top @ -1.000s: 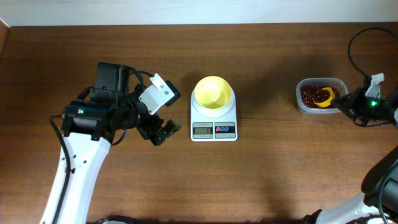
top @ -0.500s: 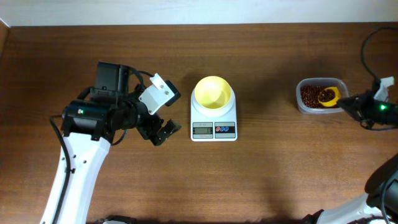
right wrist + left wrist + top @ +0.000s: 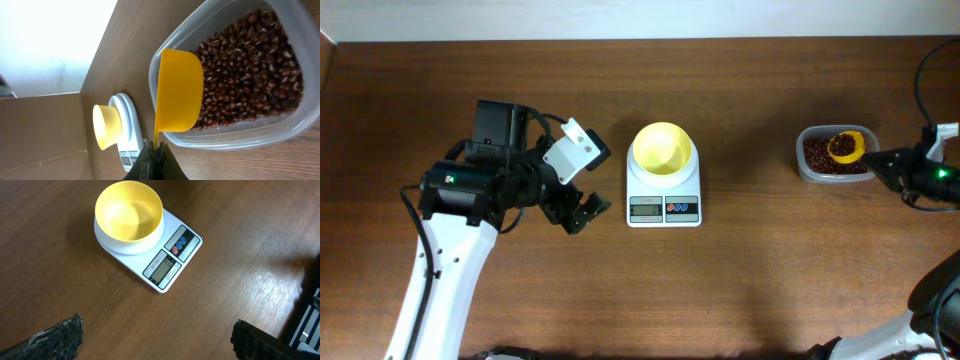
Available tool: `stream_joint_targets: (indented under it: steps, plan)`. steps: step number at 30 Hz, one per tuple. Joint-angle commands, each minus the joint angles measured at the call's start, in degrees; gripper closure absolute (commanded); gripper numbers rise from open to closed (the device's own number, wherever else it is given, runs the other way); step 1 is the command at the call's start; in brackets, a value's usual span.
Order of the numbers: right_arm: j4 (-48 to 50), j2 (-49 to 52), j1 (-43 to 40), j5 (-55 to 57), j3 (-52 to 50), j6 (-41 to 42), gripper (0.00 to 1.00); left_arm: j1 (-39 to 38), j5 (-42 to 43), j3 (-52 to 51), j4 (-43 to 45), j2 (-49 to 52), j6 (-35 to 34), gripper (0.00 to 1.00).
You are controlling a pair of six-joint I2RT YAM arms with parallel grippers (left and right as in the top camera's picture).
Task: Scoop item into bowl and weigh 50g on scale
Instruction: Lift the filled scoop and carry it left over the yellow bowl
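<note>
The pale yellow bowl [image 3: 663, 149] sits empty on the white scale [image 3: 663, 196] at the table's middle; both show in the left wrist view, bowl [image 3: 129, 216] and scale [image 3: 167, 263]. The reddish-brown beans [image 3: 817, 153] lie in a clear tub [image 3: 808, 172] at the right. My right gripper [image 3: 892, 159] is shut on the handle of a yellow scoop [image 3: 844, 146], held above the tub; in the right wrist view the scoop [image 3: 179, 90] hangs over the beans [image 3: 250, 70]. My left gripper [image 3: 580, 212] is open and empty, left of the scale.
The table's back edge meets a pale wall along the top of the overhead view. A cable [image 3: 924, 75] loops at the far right above my right arm.
My right gripper has drawn back to the right and lifted the scoop up out of the beans. The left arm has not moved.
</note>
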Motion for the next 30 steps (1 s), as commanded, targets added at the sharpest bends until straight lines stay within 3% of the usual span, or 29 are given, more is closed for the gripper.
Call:
stream_joint_targets:
  steps: [1,17,30]
  plan:
    - [-0.52,0.42,-0.13,-2.97,-0.2,-0.85,0.96,0.2,0.0,-0.17,-0.07,0.31,0.9,0.01]
    - [-0.48,0.42,0.55,-18.12,-0.2,-0.87,0.96,0.2,0.0,-0.17,-0.07,0.31,0.9,0.01]
    - [0.98,0.42,17.88,-20.63,-0.2,-0.81,0.96,0.2,0.0,-0.17,-0.09,0.31,0.9,0.01]
